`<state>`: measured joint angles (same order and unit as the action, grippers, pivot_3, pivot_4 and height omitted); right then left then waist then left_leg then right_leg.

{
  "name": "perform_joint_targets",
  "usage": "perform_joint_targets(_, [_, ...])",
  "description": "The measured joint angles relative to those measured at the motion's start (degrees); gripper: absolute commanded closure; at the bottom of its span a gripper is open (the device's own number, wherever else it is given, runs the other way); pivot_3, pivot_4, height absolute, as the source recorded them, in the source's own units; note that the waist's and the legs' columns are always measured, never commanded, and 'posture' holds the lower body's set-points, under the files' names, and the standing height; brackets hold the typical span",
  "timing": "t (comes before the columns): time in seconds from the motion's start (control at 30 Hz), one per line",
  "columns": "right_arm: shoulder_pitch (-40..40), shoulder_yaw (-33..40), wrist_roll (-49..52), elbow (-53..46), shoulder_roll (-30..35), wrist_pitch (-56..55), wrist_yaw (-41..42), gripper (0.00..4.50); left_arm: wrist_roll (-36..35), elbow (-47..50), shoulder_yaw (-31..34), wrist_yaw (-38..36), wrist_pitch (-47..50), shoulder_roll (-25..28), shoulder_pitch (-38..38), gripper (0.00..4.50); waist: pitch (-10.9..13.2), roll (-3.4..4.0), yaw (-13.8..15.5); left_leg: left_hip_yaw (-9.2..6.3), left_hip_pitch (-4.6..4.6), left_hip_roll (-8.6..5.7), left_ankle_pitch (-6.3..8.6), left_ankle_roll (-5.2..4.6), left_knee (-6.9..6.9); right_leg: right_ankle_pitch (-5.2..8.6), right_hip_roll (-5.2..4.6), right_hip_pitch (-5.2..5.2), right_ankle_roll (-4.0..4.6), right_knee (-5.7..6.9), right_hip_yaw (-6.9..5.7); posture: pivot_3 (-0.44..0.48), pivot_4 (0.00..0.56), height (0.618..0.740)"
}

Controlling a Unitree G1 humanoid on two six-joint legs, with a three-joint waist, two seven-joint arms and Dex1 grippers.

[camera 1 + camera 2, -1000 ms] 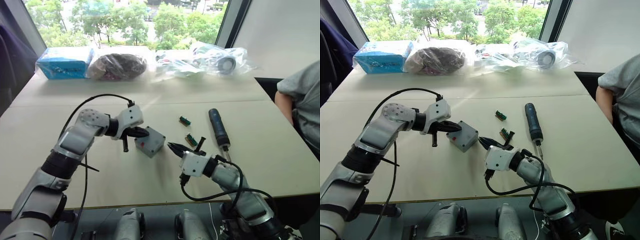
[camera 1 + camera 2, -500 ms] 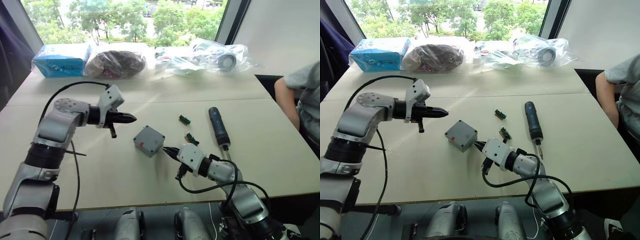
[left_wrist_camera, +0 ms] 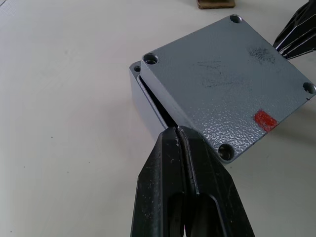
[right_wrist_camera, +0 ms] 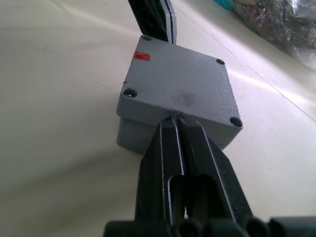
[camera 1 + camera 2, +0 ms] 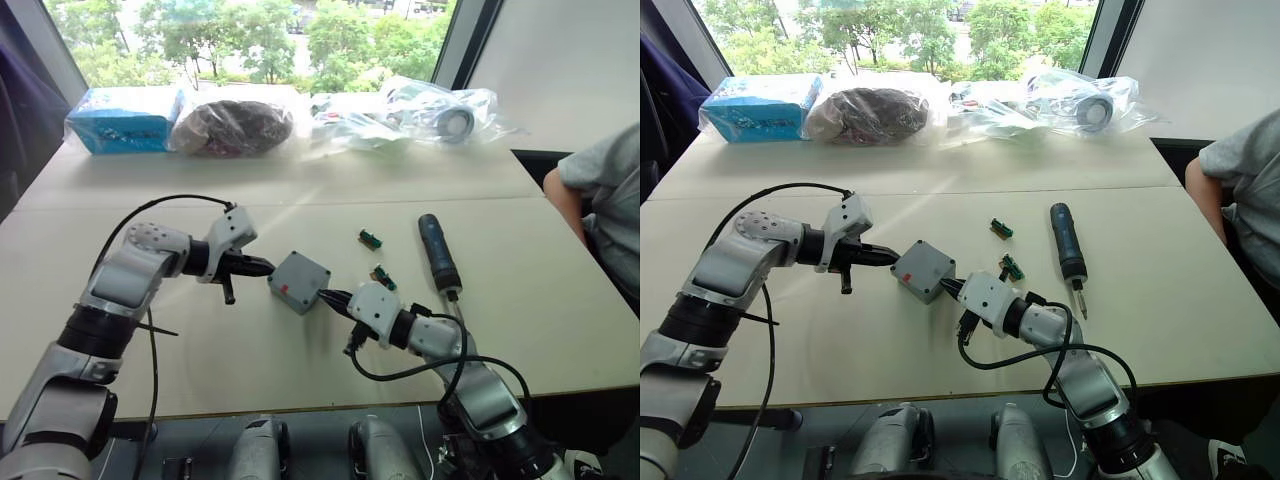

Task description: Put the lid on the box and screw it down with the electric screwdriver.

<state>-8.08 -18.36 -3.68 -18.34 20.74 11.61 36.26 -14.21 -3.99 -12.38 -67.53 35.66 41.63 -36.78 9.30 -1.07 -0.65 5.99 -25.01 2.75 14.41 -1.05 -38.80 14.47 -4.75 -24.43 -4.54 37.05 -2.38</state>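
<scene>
The grey lid [image 3: 227,84] lies on top of the grey box [image 3: 143,106], slightly askew so a thin gap shows along one edge; a small red mark sits on the lid's top. My left gripper [image 5: 262,266] is shut, its tip against the box's left side at the lid's seam. My right gripper [image 5: 332,297] is also shut, its tip touching the side of the lid at the box's right edge. The electric screwdriver [image 5: 436,253] lies flat on the table to the right, beyond my right arm, untouched.
Two small green-brown parts [image 5: 370,239] [image 5: 381,277] lie between the box and the screwdriver. A blue packet [image 5: 125,122], a dark bagged bundle [image 5: 235,128] and clear plastic bags [image 5: 400,115] line the far edge. A person's arm [image 5: 600,200] is at the right.
My left gripper, drawn away to the left half a second ago, has come back against the box's left side. My right gripper has crept up to the box's right edge.
</scene>
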Motion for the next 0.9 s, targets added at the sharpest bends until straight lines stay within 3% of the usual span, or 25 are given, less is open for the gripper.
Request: perform_joint_targets(0.9, [-1.3,-0.5,0.0,1.1,-1.3,0.6,-0.8,4.46,4.3,-3.4,-0.2,3.0,-3.7,-3.9,-1.6,4.5,0.0,0.0,0.1,0.01,-0.01,-0.01,0.0,0.0,-0.01,-0.01,0.01,0.0,-0.02,0.01,0.0,0.0,0.15,0.74])
